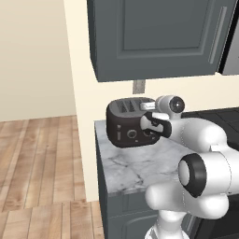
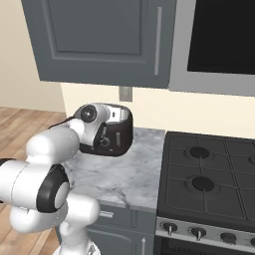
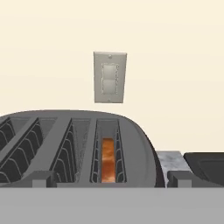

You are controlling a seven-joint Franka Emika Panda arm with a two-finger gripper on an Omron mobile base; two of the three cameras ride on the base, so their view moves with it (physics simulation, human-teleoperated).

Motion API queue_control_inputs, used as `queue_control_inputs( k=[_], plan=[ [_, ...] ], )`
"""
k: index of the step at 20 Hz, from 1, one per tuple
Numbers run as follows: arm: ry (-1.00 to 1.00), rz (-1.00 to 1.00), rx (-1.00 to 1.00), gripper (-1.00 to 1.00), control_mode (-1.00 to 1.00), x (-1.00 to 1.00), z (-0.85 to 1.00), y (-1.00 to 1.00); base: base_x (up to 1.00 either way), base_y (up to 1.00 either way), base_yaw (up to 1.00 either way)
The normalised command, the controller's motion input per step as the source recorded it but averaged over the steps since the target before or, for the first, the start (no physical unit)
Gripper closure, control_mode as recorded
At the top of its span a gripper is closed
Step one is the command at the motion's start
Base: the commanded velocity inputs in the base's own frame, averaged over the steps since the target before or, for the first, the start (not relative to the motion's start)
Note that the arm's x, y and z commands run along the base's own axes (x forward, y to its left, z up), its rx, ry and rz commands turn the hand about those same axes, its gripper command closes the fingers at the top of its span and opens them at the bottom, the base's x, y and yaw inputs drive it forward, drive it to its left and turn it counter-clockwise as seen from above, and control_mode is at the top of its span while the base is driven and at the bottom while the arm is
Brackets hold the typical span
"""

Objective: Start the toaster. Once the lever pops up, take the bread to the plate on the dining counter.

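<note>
Four slots run along the top of the toaster [image 1: 130, 122], which stands on the marble tabletop [image 1: 140, 168] against the cream wall, below a grey wall cabinet [image 1: 154, 37] and to the left of a black stove [image 2: 214, 179]. Bread [image 3: 108, 160] sits low inside the slot nearest the toaster's rounded end, seen as a brown strip between the wire guides in the hand view. A wall outlet [image 3: 110, 77] is on the wall directly behind.

Gripper [image 3: 111, 179] is level with the top of the toaster, at its near edge, with the fingers [image 3: 41, 178] spread wide and holding nothing; the slots lie between the two tips in the hand view.

Progress, as judged: early stage. Bread remains in the slot and has not been lifted. Whether the lever has been pressed cannot be told; it is not clearly visible. Outstanding work: start the toaster if not started, wait for the pop-up, grasp the bread, carry it to the plate on the dining counter.
</note>
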Motion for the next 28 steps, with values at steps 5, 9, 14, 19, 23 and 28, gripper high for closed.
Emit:
queue_control_inputs(
  k=[5, 9, 14, 19, 23, 28],
  plan=[
    [0.0, 0.08, 0.0, -1.0, -1.0, 0.1, 0.0, 0.02, 0.0, 0.0, 0.0],
    [0.0, 0.04, 0.0, -1.0, -1.0, 0.0, 0.0, -0.06, 0.0, 0.0, 0.0],
    [0.0, 0.0, 0.0, -1.0, -1.0, 0.0, 0.0, -0.15, 0.0, 0.0, 0.0],
    [0.0, 0.0, 0.0, -1.0, -1.0, 0.0, 0.0, -0.07, 0.0, 0.0, 0.0],
    [0.0, -0.01, 0.0, -1.0, -1.0, 0.0, 0.0, 0.04, 0.0, 0.0, 0.0],
    [0.01, -0.02, 0.0, -1.0, -1.0, 0.0, 0.0, 0.08, 0.0, 0.0, 0.0]
  ],
)
